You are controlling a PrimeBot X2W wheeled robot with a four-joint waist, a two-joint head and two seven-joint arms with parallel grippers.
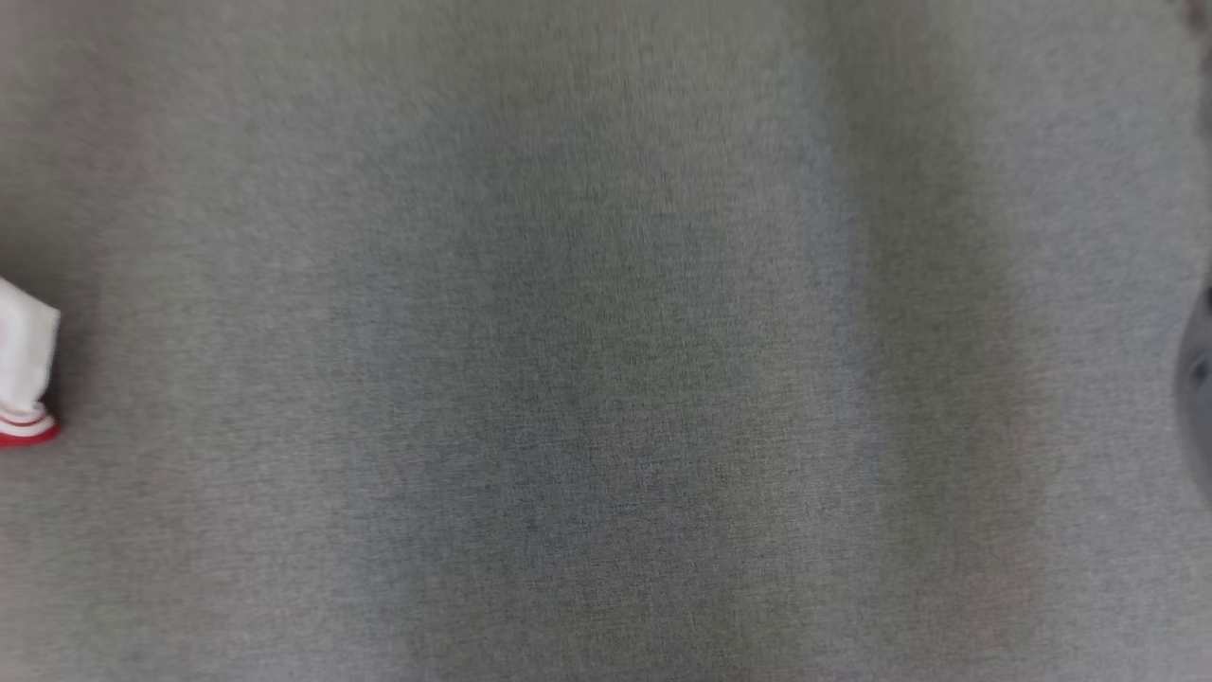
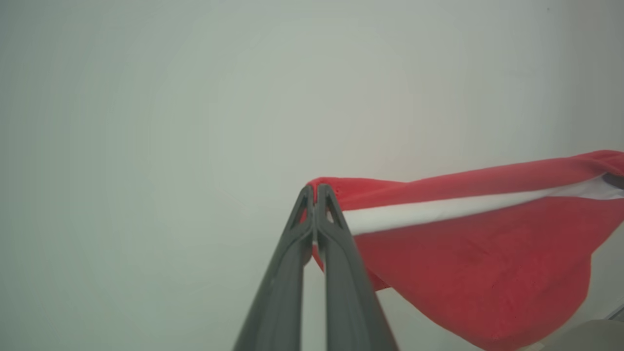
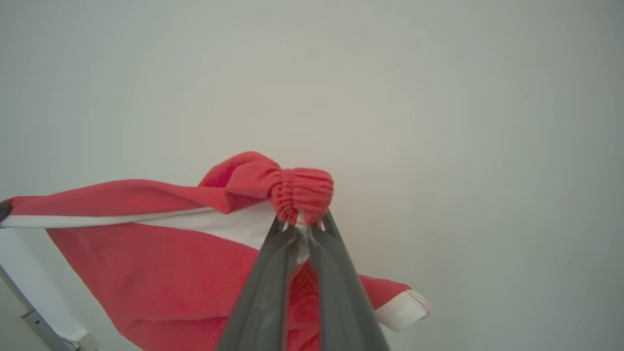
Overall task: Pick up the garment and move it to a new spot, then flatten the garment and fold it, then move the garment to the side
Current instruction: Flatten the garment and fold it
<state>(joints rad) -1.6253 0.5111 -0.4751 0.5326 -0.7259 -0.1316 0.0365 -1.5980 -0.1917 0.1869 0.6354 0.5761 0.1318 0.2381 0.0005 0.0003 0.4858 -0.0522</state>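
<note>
The head view looks straight down, close and blurred, on the grey surface [image 1: 606, 379], with a garment [image 1: 26, 369] corner at its left edge. Each wrist view looks along its own fingers, the left end effector [image 2: 314, 187] and the right end effector [image 3: 302, 222], toward a pale blank background. Both share the garment, seen close from opposite ends.

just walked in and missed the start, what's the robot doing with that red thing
Both arms are holding a red garment with a white stripe up in the air. The left gripper is shut on one edge, and the right gripper is shut just under a gathered elastic part. The cloth spans between them and hangs below. The head view looks down on the grey surface, with a white and red bit of fabric at its left edge, probably the same garment.
</note>
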